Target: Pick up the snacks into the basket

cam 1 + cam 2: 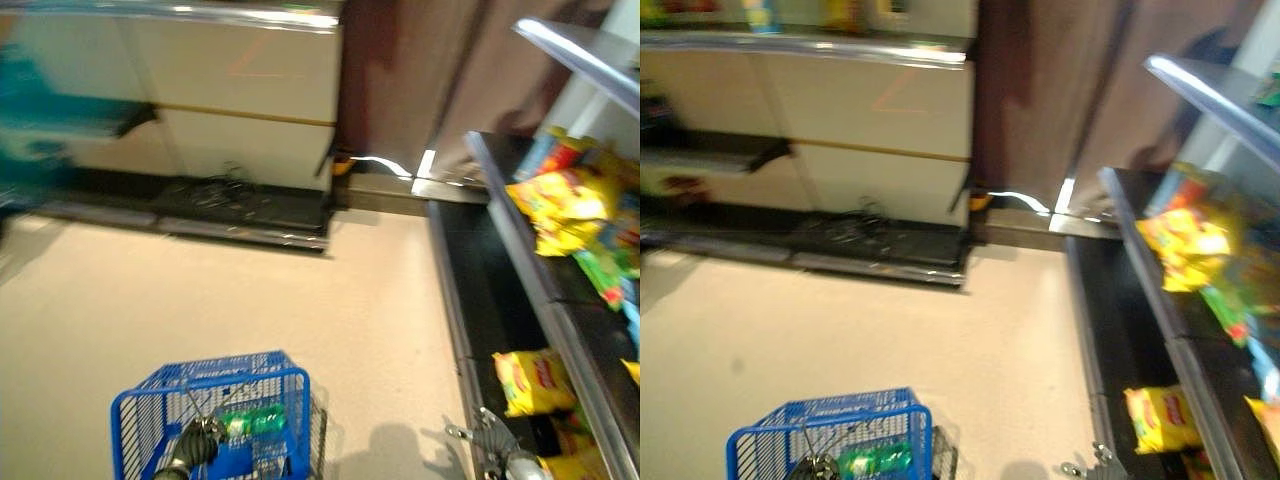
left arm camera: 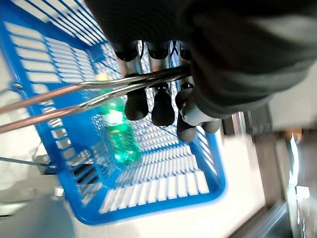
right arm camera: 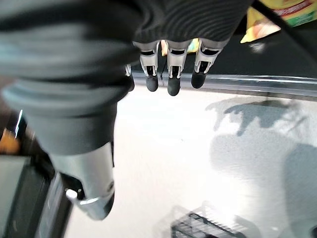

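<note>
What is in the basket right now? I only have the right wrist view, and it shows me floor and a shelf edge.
Observer: A green bottle lies in the blue basket.
Operator: Who is holding the basket?
Observer: The left robot hand; its fingers are curled round the metal handles.
Operator: Where are the snacks from there?
Observer: Yellow snack bags sit on the shelf to the robot's right, with another yellow bag lower down, nearer the robot.
Operator: Is the right robot hand holding one?
Observer: No. The right robot hand holds nothing, and its fingers are straight.
</note>
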Controlling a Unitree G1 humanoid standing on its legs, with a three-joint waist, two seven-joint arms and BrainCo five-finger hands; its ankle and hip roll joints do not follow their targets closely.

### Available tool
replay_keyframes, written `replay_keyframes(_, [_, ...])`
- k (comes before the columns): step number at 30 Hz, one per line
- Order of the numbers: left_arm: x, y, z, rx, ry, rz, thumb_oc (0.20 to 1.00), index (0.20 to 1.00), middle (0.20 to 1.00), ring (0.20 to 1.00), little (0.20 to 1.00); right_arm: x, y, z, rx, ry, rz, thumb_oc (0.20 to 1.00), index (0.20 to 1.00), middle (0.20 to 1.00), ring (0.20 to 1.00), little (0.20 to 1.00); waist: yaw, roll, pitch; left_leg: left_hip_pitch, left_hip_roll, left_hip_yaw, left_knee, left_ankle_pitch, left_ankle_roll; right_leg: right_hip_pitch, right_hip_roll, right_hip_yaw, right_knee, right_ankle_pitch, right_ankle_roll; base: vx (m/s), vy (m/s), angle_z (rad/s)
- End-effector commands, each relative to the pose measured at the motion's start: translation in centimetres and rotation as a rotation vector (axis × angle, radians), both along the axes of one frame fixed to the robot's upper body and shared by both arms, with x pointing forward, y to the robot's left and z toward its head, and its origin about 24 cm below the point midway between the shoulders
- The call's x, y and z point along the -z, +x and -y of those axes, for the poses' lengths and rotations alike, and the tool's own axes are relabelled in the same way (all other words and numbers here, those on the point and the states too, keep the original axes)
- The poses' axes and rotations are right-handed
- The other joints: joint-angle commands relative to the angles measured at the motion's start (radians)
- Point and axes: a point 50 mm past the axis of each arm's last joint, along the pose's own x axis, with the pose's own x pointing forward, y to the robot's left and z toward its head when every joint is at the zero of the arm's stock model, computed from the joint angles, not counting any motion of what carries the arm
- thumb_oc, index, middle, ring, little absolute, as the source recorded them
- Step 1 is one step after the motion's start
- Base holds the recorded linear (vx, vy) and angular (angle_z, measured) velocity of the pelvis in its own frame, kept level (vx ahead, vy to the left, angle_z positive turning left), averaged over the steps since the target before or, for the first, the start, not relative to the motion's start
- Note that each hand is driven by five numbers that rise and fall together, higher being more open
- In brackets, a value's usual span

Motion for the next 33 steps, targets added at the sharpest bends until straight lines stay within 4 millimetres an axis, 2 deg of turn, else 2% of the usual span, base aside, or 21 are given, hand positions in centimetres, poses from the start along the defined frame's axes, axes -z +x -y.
replay_keyframes(1, [-4.6,3.6,-0.7,0.108,0.084,0.251,0.200,0.200,0.200,0.200,0.200,0.1,-2.6,2.2,0.042,-0.066,-0.034,1.000,1.000,1.000,1.000,1.000,-0.065,0.022,-0.060,-0.155,0.053,-0.009,0.130,-0.038,-0.102,-0.078,-0.099,-0.011,0.018,0.254,0.061,0.33,0.419,-1.14])
replay_keyframes(2, [-4.8,3.6,-0.9,0.113,0.091,0.256,0.200,0.200,0.200,0.200,0.200,0.2,-2.1,1.8,0.056,-0.048,-0.024,1.000,1.000,1.000,1.000,1.000,-0.076,0.034,-0.059,-0.113,0.056,0.018,0.121,-0.077,-0.073,-0.136,-0.121,-0.013,0.068,0.353,0.060,0.33,0.415,-1.01])
replay_keyframes(3, [-5.0,3.6,-1.1,0.117,0.092,0.259,0.200,0.200,0.200,0.200,0.200,0.0,-1.8,1.6,0.053,-0.041,-0.011,1.000,1.000,1.000,1.000,1.000,-0.082,0.041,-0.057,-0.083,0.058,0.035,0.110,-0.087,-0.062,-0.158,-0.129,-0.029,0.080,0.380,0.051,0.24,0.324,-0.91])
replay_keyframes(6, [-5.0,3.5,-1.2,0.129,0.101,0.253,0.200,0.200,0.200,0.200,0.200,-0.2,-1.6,1.5,0.050,-0.037,0.001,1.000,1.000,1.000,1.000,1.000,-0.092,0.049,-0.061,-0.047,0.053,0.065,0.097,-0.109,-0.050,-0.182,-0.139,-0.071,0.064,0.415,0.047,0.18,0.236,-1.07])
replay_keyframes(9, [-5.0,3.3,-1.0,0.133,0.084,0.252,0.200,0.200,0.200,0.200,0.200,0.0,-2.0,1.8,0.076,-0.037,-0.008,1.000,1.000,1.000,1.000,1.000,-0.093,0.039,-0.069,-0.028,0.027,0.096,0.128,-0.160,-0.044,-0.170,-0.184,-0.122,0.007,0.474,0.063,0.19,0.186,-0.50])
replay_keyframes(10, [-4.9,3.4,-0.9,0.137,0.088,0.250,0.200,0.200,0.200,0.200,0.200,-0.2,-1.7,1.7,0.080,-0.035,0.006,1.000,1.000,1.000,1.000,1.000,-0.091,0.034,-0.064,-0.036,0.026,0.119,0.172,-0.190,-0.044,-0.180,-0.204,-0.165,-0.005,0.488,0.064,0.10,0.151,-0.28])
replay_keyframes(11, [-4.9,3.5,-0.9,0.137,0.092,0.250,0.200,0.200,0.200,0.200,0.200,-0.3,-1.5,1.6,0.080,-0.036,0.015,1.000,1.000,1.000,1.000,1.000,-0.088,0.033,-0.052,-0.035,0.029,0.144,0.206,-0.215,-0.042,-0.186,-0.217,-0.228,-0.025,0.469,0.064,0.08,0.226,-0.53])
replay_keyframes(12, [-4.7,3.3,-0.8,0.139,0.087,0.242,0.200,0.200,0.200,0.200,0.200,-0.3,-1.3,1.3,0.072,-0.033,0.019,1.000,1.000,1.000,1.000,1.000,-0.086,0.028,-0.047,-0.024,0.045,0.183,0.202,-0.230,-0.043,-0.172,-0.192,-0.283,-0.111,0.388,0.069,0.04,0.170,-0.60])
replay_keyframes(13, [-4.7,3.3,-0.8,0.138,0.087,0.242,0.200,0.200,0.200,0.200,0.200,-0.3,-1.2,1.3,0.072,-0.033,0.019,1.000,1.000,1.000,1.000,1.000,-0.086,0.027,-0.049,-0.025,0.044,0.183,0.199,-0.226,-0.042,-0.174,-0.193,-0.283,-0.112,0.390,0.069,0.07,0.178,-0.97])
replay_keyframes(14, [-4.2,3.1,-0.8,0.119,0.081,0.223,0.200,0.200,0.200,0.200,0.200,-0.1,-0.8,0.7,0.075,-0.017,0.024,1.000,1.000,1.000,1.000,1.000,-0.079,0.033,-0.048,0.000,0.064,0.229,0.180,-0.235,-0.039,-0.223,-0.164,-0.375,-0.170,0.308,0.058,0.11,0.079,-1.06])
replay_keyframes(17, [-3.6,2.8,-0.7,0.110,0.090,0.192,0.200,0.200,0.200,0.200,0.200,-0.3,0.1,0.0,0.044,-0.019,0.036,1.000,1.000,1.000,1.000,1.000,-0.074,0.032,-0.037,0.061,0.088,0.288,0.169,-0.258,-0.041,-0.275,-0.177,-0.536,-0.238,0.338,0.055,0.15,-0.013,-1.00])
replay_keyframes(20, [-3.3,2.9,-0.4,0.110,0.083,0.184,0.200,0.200,0.200,0.200,0.200,-0.5,0.5,-0.6,0.042,-0.001,0.052,1.000,1.000,1.000,1.000,1.000,-0.090,0.038,-0.026,0.106,0.097,0.304,0.149,-0.264,-0.046,-0.305,-0.166,-0.532,-0.219,0.328,0.050,0.15,-0.116,-0.77])
replay_keyframes(22, [-2.3,3.0,0.6,0.123,0.064,0.147,0.200,0.200,0.200,0.200,0.200,0.0,-0.3,-0.4,0.045,-0.003,0.025,1.000,1.000,1.000,1.000,1.000,-0.107,0.046,-0.033,0.116,0.109,0.301,0.154,-0.261,-0.059,-0.286,-0.144,-0.468,-0.194,0.294,0.032,0.13,-0.166,-0.18])
replay_keyframes(23, [-2.3,3.0,0.6,0.124,0.064,0.148,0.200,0.200,0.200,0.200,0.200,0.0,-0.3,-0.3,0.046,-0.004,0.025,1.000,1.000,1.000,1.000,1.000,-0.106,0.046,-0.033,0.116,0.109,0.301,0.153,-0.260,-0.060,-0.287,-0.144,-0.468,-0.192,0.293,0.031,0.14,-0.190,-0.04])
replay_keyframes(27, [-1.5,3.1,1.5,0.142,0.053,0.119,0.200,0.200,0.200,0.200,0.200,0.0,-1.1,0.5,0.066,-0.011,0.019,1.000,1.000,1.000,1.000,1.000,-0.143,0.072,-0.041,0.148,0.166,0.300,0.178,-0.244,-0.093,-0.273,-0.101,-0.466,-0.158,0.245,-0.006,0.23,-0.267,0.11])
replay_keyframes(28, [-1.3,3.3,1.7,0.133,0.050,0.114,0.200,0.200,0.200,0.200,0.200,-0.1,-1.2,0.4,0.032,-0.019,0.023,1.000,1.000,1.000,1.000,1.000,-0.151,0.078,-0.034,0.135,0.204,0.294,0.295,-0.179,-0.119,-0.238,-0.060,-0.460,-0.167,0.223,-0.032,0.21,-0.320,-0.12])
replay_keyframes(29, [-1.3,3.3,1.8,0.133,0.043,0.112,0.200,0.200,0.200,0.200,0.200,-0.1,-1.3,0.3,0.019,-0.024,0.020,1.000,1.000,1.000,1.000,1.000,-0.146,0.071,-0.026,0.112,0.206,0.275,0.382,-0.145,-0.125,-0.218,-0.049,-0.453,-0.173,0.218,-0.043,0.21,-0.318,-0.11])
replay_keyframes(30, [-1.3,3.3,1.8,0.133,0.043,0.112,0.200,0.200,0.200,0.200,0.200,-0.1,-1.3,0.3,0.018,-0.023,0.020,1.000,1.000,1.000,1.000,1.000,-0.148,0.069,-0.029,0.108,0.203,0.274,0.380,-0.141,-0.124,-0.221,-0.052,-0.454,-0.175,0.220,-0.043,0.16,-0.280,-0.08])
replay_keyframes(31, [-1.6,3.7,2.2,0.140,0.034,0.135,0.200,0.200,0.200,0.200,0.200,-0.6,-0.9,0.3,-0.038,-0.048,0.034,1.000,1.000,1.000,1.000,1.000,-0.131,0.045,0.000,0.050,0.167,0.196,0.570,-0.105,-0.128,-0.192,-0.039,-0.427,-0.183,0.217,-0.065,0.09,-0.186,-0.11])
replay_keyframes(32, [-1.6,3.7,2.2,0.140,0.035,0.135,0.200,0.200,0.200,0.200,0.200,-0.6,-0.9,0.3,-0.038,-0.047,0.034,1.000,1.000,1.000,1.000,1.000,-0.133,0.042,-0.002,0.046,0.163,0.195,0.567,-0.101,-0.128,-0.196,-0.042,-0.427,-0.184,0.219,-0.065,0.21,-0.303,-0.36])
replay_keyframes(33, [-1.6,3.8,2.6,0.141,0.026,0.143,0.200,0.200,0.200,0.200,0.200,-0.5,-1.0,0.4,-0.075,-0.083,0.013,1.000,1.000,1.000,1.000,1.000,-0.120,0.020,0.003,0.017,0.137,0.163,0.662,-0.108,-0.114,-0.169,-0.034,-0.393,-0.194,0.209,-0.076,0.17,-0.157,-0.76])
